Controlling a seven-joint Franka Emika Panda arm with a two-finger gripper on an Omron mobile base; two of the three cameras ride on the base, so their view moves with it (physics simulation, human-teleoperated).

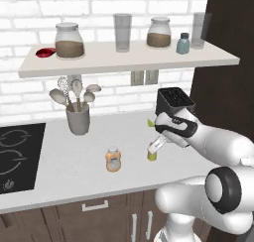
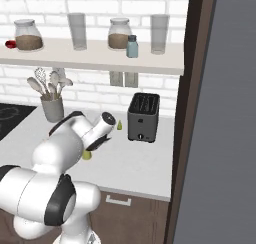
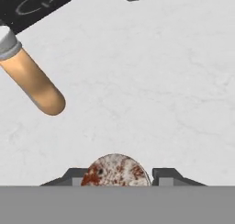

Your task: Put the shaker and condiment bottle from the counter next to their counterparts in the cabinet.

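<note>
The hand (image 3: 117, 175) is clamped on the shaker (image 1: 152, 155) on the table (image 1: 74, 161); the bottle (image 1: 113, 159) stands left. Shelf (image 1: 124, 62) jars (image 1: 69, 40) hold brown filling.

We saw the counter (image 1: 74, 156) in pale grey-white with faint marbling, and the black cooktop (image 1: 17, 159) marked with thin white rings. The condiment bottle (image 1: 113, 159) was orange with a white label band and a pale grey cap. The shaker (image 1: 152, 155) was olive-yellow, its cap (image 3: 115, 170) mottled brown and white. On the beige cabinet (image 1: 124, 62) stood a blue-grey shaker (image 1: 183, 43) and brown-filled glass jars (image 1: 69, 40), against white brick (image 1: 30, 13).
</note>
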